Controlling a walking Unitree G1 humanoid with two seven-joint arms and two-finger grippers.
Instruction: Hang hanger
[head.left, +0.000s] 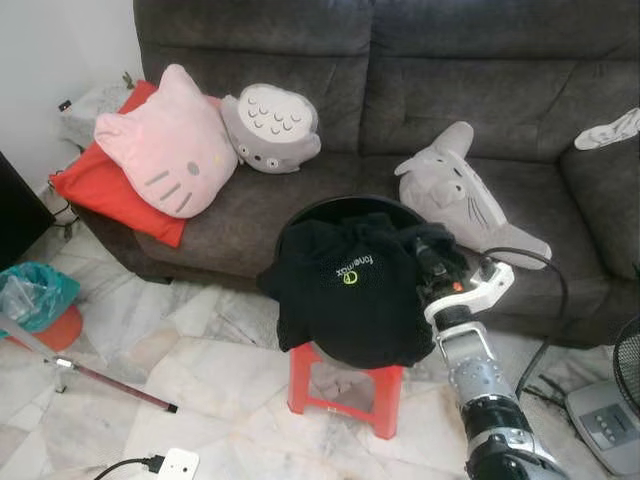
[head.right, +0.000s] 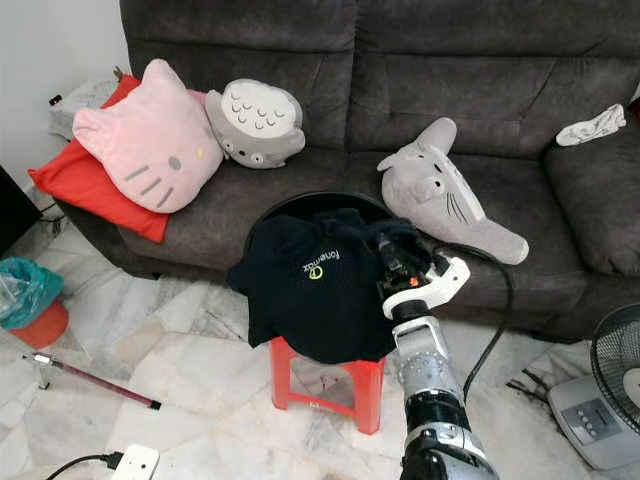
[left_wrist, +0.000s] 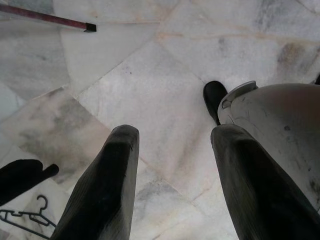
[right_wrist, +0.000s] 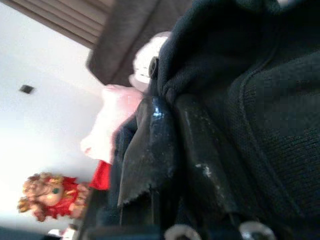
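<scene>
Fingers (right_wrist: 165, 145) of the right gripper (head.right: 398, 262) are pressed together on a fold of the black shirt (head.left: 345, 290), pinching the cloth at its edge nearest the arm; the right wrist view has the two black fingers side by side with dark knit bunched against them, so the grip looks like a hold on fabric alone, and whether any hanger sits inside the garment cannot be told. That shirt is draped over a dark round top carried on the red stool (head.left: 345, 385) in front of the sofa (head.left: 480, 60), which keeps it raised at a height the arm reaches without bending low. On the cushions behind lie a pink pillow (head.left: 170, 140), a grey round plush (head.left: 270, 125) and a grey long-eared plush (head.left: 455, 185), the last right beside the work. The left gripper (left_wrist: 172, 185) hangs idle over the marble floor (left_wrist: 165, 70) with its fingers spread wide and nothing between them. Its wrist view catches a thin wire hanger (left_wrist: 27, 217) lying flat on the floor near a dark shape, away from the stool, so the task's thing seems untouched and the shirt is probably being lifted first to meet it
</scene>
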